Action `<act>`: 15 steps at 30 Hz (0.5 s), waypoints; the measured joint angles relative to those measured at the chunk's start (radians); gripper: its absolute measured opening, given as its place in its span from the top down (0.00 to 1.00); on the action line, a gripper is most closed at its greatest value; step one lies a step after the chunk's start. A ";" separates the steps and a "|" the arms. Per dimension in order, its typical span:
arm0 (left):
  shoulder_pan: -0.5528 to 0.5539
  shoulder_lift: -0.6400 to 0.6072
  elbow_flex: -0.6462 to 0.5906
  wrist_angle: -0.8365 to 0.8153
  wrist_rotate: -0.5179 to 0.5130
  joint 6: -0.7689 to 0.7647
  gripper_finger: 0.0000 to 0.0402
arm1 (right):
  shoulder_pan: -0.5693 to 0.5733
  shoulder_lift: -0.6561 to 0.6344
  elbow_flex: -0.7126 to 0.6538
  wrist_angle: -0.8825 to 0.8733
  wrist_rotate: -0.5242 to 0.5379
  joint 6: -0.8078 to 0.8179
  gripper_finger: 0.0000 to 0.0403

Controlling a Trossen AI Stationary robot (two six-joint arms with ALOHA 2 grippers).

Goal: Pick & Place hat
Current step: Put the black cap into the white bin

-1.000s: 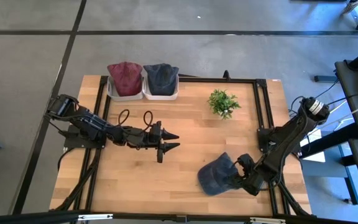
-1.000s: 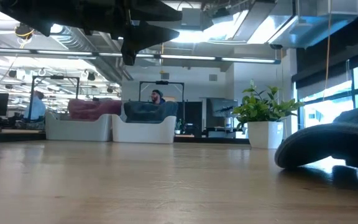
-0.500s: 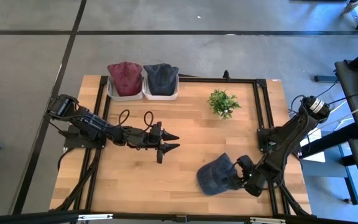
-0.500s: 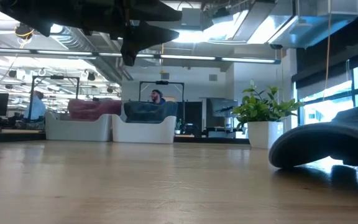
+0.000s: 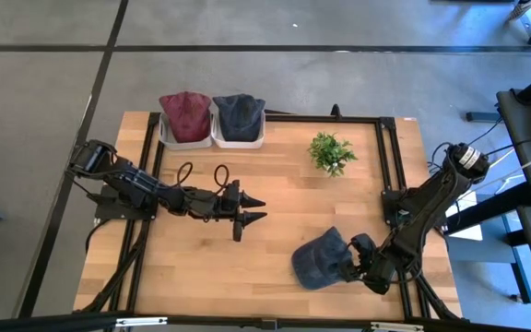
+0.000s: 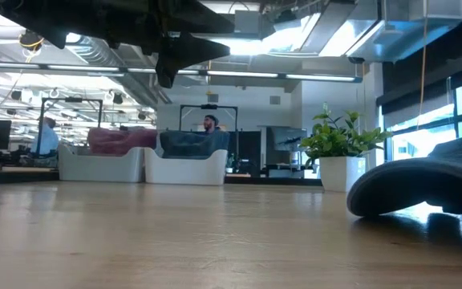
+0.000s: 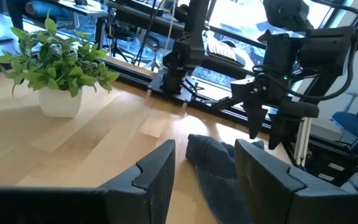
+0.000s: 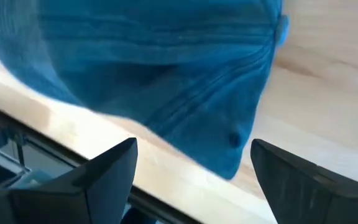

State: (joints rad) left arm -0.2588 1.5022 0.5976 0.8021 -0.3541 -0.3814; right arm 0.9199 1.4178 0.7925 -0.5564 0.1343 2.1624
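Observation:
A blue cap (image 5: pixel 319 261) lies crown up on the wooden table near its right near corner, also seen in the low view (image 6: pixel 423 183) and the left wrist view (image 7: pixel 224 173). My right gripper (image 5: pixel 351 262) is low at the cap's right side, open. In its wrist view (image 8: pixel 194 177) the wide-apart fingers stand on either side of the cap's edge (image 8: pixel 229 155). My left gripper (image 5: pixel 258 208) hovers open above the table's middle, pointing right toward the cap, and shows at the top of the low view (image 6: pixel 191 50). My right gripper points steeply down at the cap from the table's right, with its open fingers (image 8: pixel 107 171) beside the cap's lower edge. I cannot tell whether they touch the cap. The cap rests on the table.
Two white bins at the far edge hold a red hat (image 5: pixel 185 114) and a dark blue hat (image 5: pixel 239 113). A small potted plant (image 5: pixel 331 152) stands far right of the middle. Black frame rails (image 5: pixel 391 157) run along the table's sides. People show in the room behind (image 6: pixel 208 124).
My right gripper has crept a little toward the table's near edge, staying open. The cap has slid slightly toward the table's left and stays flat on the wood.

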 joint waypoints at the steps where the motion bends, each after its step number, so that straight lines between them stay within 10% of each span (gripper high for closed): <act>1: 0.000 0.000 0.000 0.000 0.000 0.000 0.60 | 0.000 0.002 0.000 -0.004 0.008 0.007 0.22; 15: 0.000 0.000 0.000 0.000 -0.003 0.000 0.60 | 0.000 0.000 0.000 -0.127 0.057 0.161 0.22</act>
State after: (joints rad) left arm -0.2588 1.5024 0.5976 0.8021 -0.3573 -0.3817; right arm 0.9199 1.4181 0.7925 -0.6834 0.1913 2.3237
